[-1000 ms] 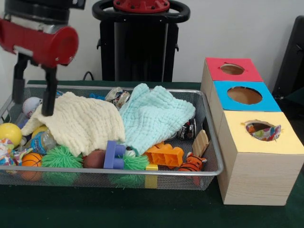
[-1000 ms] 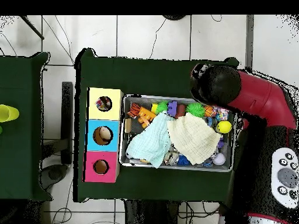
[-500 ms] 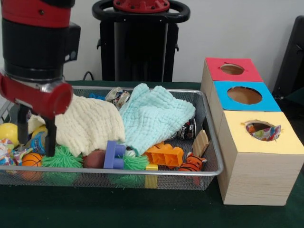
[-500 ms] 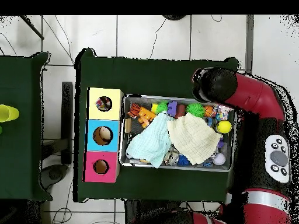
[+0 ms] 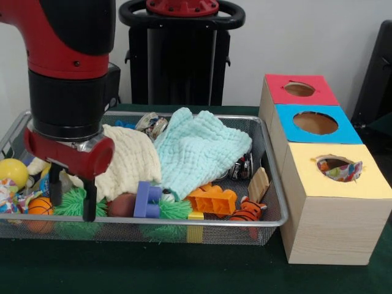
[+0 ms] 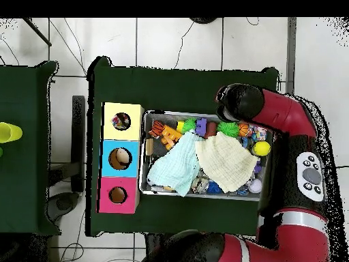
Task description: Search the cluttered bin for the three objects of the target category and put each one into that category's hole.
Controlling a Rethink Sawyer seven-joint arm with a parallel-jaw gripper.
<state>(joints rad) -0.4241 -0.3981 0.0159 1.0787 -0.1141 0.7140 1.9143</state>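
Note:
My gripper point(image 5: 72, 199) hangs open over the front left part of the wire mesh bin point(image 5: 184, 221). Its two black fingers point(image 5: 90, 205) hang near a green spiky ball point(image 5: 72, 204), above the toys. A small orange basketball point(image 5: 40, 206) and a yellow ball point(image 5: 13, 171) lie to the left. In the overhead view the arm's round wrist point(image 6: 240, 102) hides the gripper; the green spiky ball point(image 6: 227, 128) shows just below it. The sorting box has a yellow hole point(image 5: 337, 166), a blue hole point(image 5: 315, 122) and a red hole point(image 5: 299, 89).
A cream cloth point(image 5: 125, 160) and a mint cloth point(image 5: 199, 150) cover the bin's middle. A purple block point(image 5: 146, 200), an orange block point(image 5: 212, 199), a tiger toy point(image 5: 248, 210), a brown ball point(image 5: 121, 205) and cans point(image 5: 242, 167) lie around them. The box stands to the bin's right.
The arm has come down with hardly any move sideways. Its fingers now hang near the green spiky ball.

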